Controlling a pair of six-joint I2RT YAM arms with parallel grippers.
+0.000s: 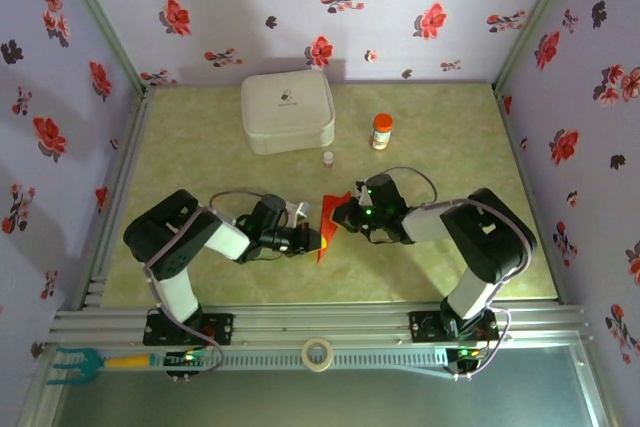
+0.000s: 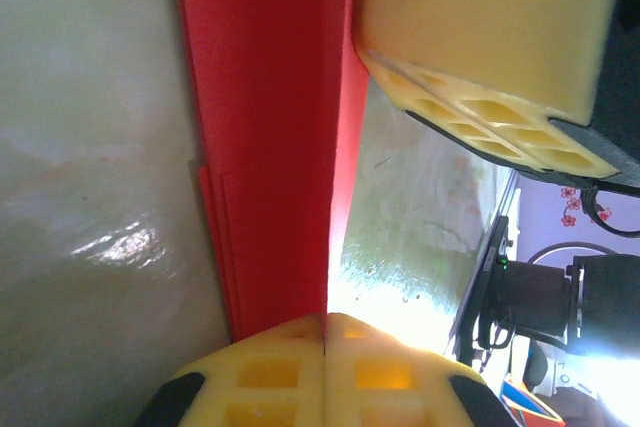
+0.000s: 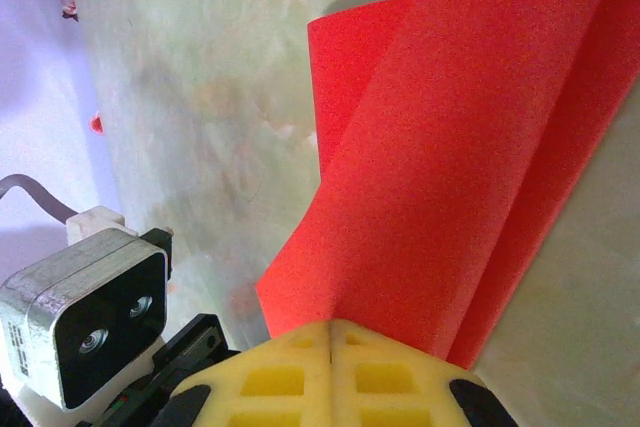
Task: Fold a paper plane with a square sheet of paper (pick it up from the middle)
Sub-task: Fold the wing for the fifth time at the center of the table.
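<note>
The square sheet of paper [image 1: 322, 246] is bright red and creased into a narrow, layered paper-plane shape with a centre ridge, lying near the middle of the table between both arms. In the left wrist view the paper [image 2: 265, 147] runs straight away from my left gripper [image 2: 325, 332], whose yellow fingers are shut on its near end. My right gripper [image 3: 330, 332] is shut on a fold of the paper [image 3: 470, 147], which fans out ahead of it. From above, the left gripper [image 1: 314, 238] and the right gripper [image 1: 338, 215] meet at the paper from opposite sides.
A white rounded case [image 1: 287, 112] stands at the back. An orange-capped bottle [image 1: 381, 131] and a small vial [image 1: 328, 159] are to its right. A tape roll [image 1: 318, 354] and an orange-handled tool [image 1: 85, 360] lie on the front rail.
</note>
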